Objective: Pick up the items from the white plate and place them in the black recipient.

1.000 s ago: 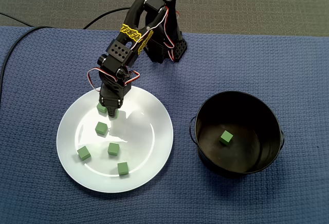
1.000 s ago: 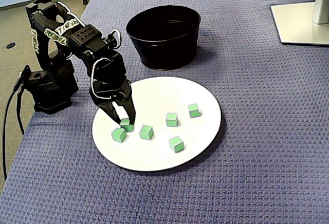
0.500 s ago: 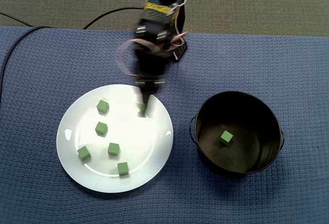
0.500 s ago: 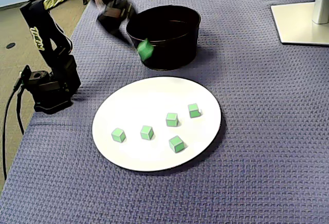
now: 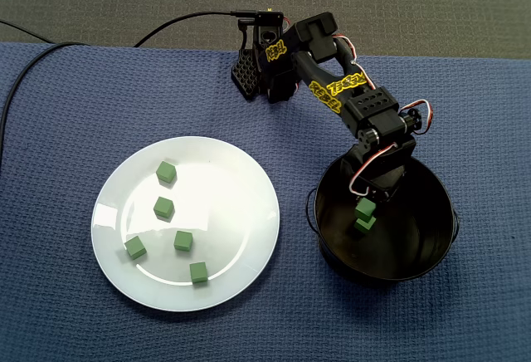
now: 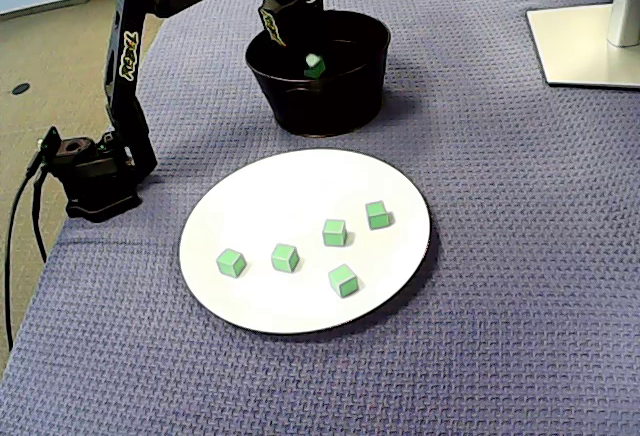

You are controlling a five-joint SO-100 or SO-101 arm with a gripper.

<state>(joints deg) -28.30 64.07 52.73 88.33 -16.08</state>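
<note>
The white plate (image 5: 228, 212) (image 6: 300, 186) holds several green cubes, such as one (image 5: 166, 172) near its far rim and one (image 6: 343, 279) near its front. The black bowl (image 5: 419, 250) (image 6: 330, 106) has one green cube (image 5: 365, 224) lying on its bottom. My gripper (image 5: 367, 200) (image 6: 311, 56) reaches down into the bowl's mouth. It appears shut on another green cube (image 5: 365, 208) (image 6: 316, 66), which hangs just above the one inside.
Everything rests on a blue woven mat (image 5: 465, 88). The arm's base (image 5: 265, 71) (image 6: 90, 171) is clamped at the mat's edge, with a black cable (image 5: 182, 20) running off. A white monitor foot (image 6: 590, 41) stands at the far corner in a fixed view.
The gripper closed on a cube at the plate's far side, lifted it and swung across to the bowl. It now hangs inside the bowl's mouth with the cube.
</note>
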